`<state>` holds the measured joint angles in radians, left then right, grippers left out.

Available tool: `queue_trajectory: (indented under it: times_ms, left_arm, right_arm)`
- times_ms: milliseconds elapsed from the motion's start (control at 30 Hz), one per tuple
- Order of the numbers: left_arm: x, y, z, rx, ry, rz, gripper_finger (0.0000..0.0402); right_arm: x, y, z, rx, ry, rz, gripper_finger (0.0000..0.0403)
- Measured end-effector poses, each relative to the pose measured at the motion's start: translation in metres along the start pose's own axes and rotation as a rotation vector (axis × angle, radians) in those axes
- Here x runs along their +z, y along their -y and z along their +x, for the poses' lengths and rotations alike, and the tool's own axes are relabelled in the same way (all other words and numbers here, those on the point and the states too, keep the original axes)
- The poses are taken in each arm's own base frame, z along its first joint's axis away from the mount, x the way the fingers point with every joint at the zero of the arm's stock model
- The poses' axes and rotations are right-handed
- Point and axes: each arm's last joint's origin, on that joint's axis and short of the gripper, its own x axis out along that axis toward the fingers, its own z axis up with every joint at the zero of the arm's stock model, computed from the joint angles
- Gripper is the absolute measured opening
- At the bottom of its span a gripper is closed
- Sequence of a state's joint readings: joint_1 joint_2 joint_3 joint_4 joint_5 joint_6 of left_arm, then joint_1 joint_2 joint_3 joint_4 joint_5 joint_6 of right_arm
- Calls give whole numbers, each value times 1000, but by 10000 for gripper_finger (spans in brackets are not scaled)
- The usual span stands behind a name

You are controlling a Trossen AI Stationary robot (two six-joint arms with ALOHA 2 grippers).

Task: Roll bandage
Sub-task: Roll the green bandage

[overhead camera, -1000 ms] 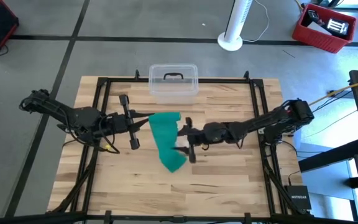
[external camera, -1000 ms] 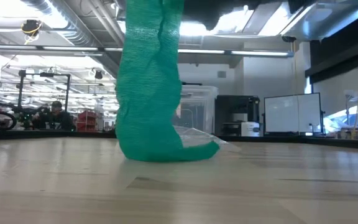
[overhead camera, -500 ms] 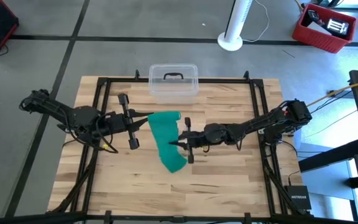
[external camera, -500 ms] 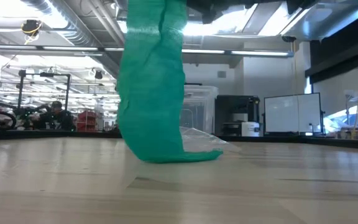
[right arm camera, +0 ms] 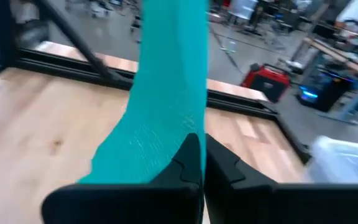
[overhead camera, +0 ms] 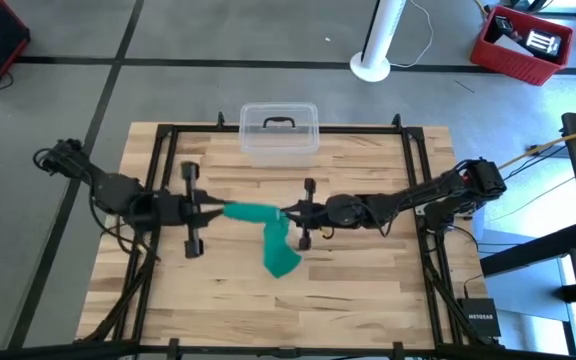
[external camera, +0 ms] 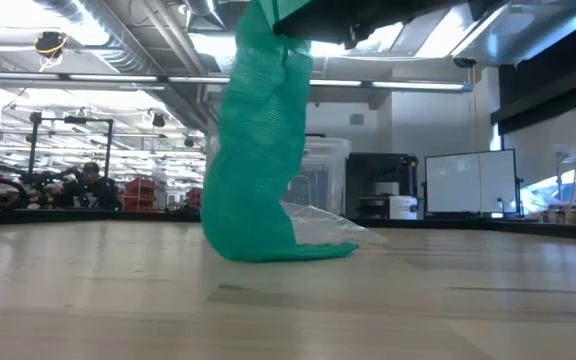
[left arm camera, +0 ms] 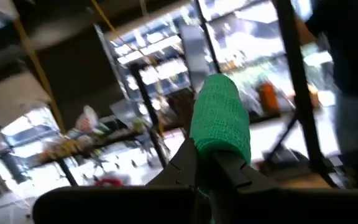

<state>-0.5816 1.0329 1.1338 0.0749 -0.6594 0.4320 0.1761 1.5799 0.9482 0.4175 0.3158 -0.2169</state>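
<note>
The middle of the counter point(overhead camera: 368, 290) was blocked by the bandage point(overhead camera: 268, 235), stretched between the left gripper point(overhead camera: 211, 211) and the right gripper point(overhead camera: 290, 213), both clamped on it, with its tail draped down to the wood. A clear lidded box point(overhead camera: 279, 132) stood at the far edge. Bare wood was left open along the near edge and toward both near corners.

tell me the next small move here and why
Probably the left gripper should turn its wrist to start winding. Both grippers are shut on the bandage: the left holds one end, the right gripper pinches it further along, so a short span is stretched between them. The rest hangs down loose, and its tail lies on the table.
</note>
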Motion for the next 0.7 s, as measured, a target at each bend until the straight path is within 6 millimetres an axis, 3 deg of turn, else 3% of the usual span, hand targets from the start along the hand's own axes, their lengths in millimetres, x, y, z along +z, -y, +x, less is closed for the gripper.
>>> queue_trajectory:
  times_ms: [267,433,567,700]
  left_arm:
    - [-18,23,8,-95,-125,26,5]
    - [-29,35,16,-114,-186,52,5]
    - [-34,38,18,-102,-222,62,5]
    - [-40,39,17,-67,-258,56,5]
  right_arm:
    - [6,11,4,-44,13,10,5]
    - [14,13,4,-93,20,0,25]
    - [11,14,4,-114,-17,28,65]
    - [7,10,0,-89,-77,66,133]
